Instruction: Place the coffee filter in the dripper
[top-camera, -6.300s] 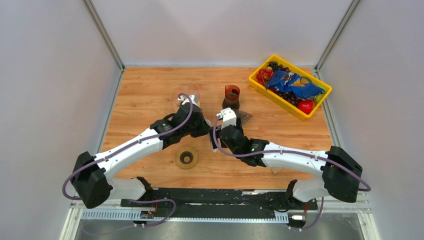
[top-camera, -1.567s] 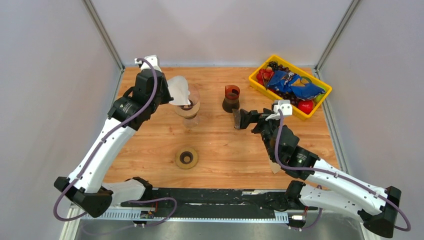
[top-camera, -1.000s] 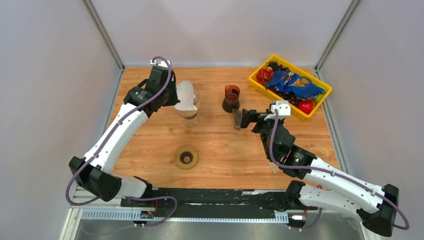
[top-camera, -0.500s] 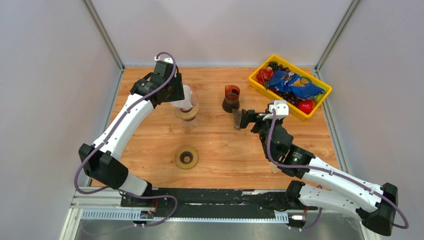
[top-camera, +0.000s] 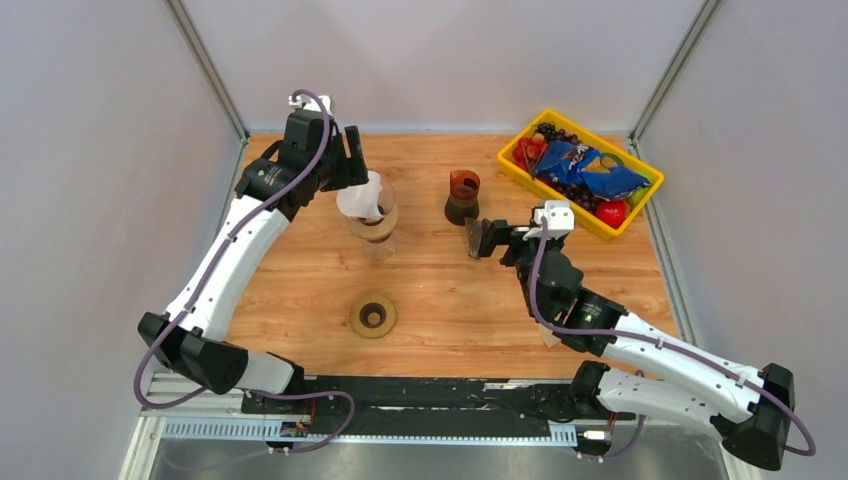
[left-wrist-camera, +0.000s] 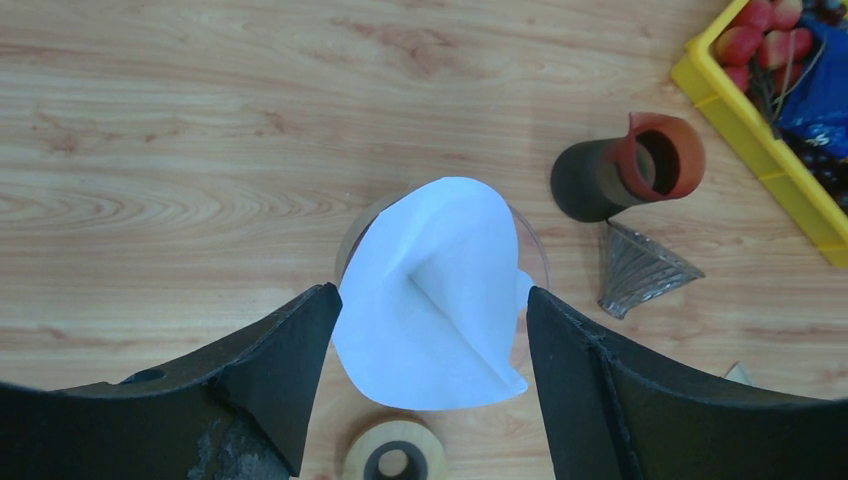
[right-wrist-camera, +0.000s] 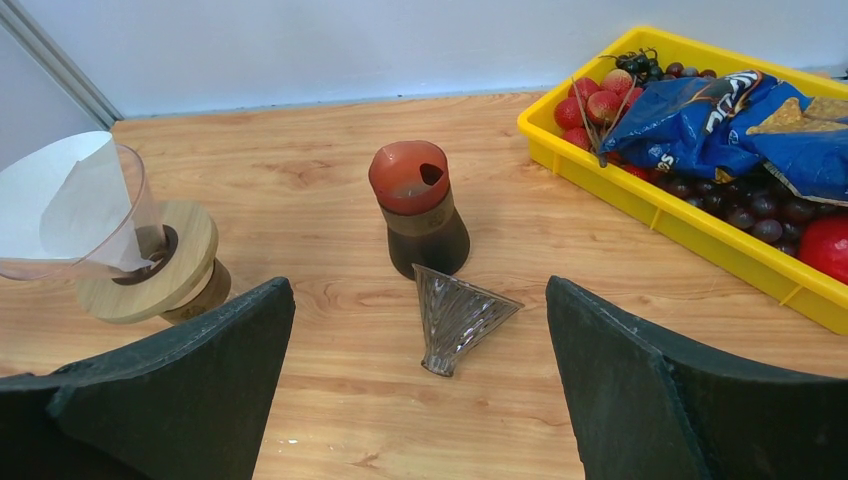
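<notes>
The white paper coffee filter (left-wrist-camera: 435, 295) sits loosely inside the clear glass dripper (right-wrist-camera: 140, 215), which rests on a wooden collar (right-wrist-camera: 150, 265) at the back left of the table. Part of the filter (top-camera: 360, 196) stands above the glass rim. My left gripper (left-wrist-camera: 432, 292) hovers just above it, open, its fingers on either side of the paper and not touching it. My right gripper (right-wrist-camera: 420, 285) is open and empty over the middle of the table, above a ribbed glass cone (right-wrist-camera: 455, 315) lying on its side.
A brown jug with a red lid (top-camera: 462, 196) stands right of the dripper. A wooden ring (top-camera: 373, 318) lies nearer the arm bases. A yellow tray (top-camera: 512, 163) of fruit and a blue snack bag sits at the back right.
My left gripper has opened and let go of the filter, then drawn up and back a little. The filter stays in the dripper. The right arm has moved up and away.
</notes>
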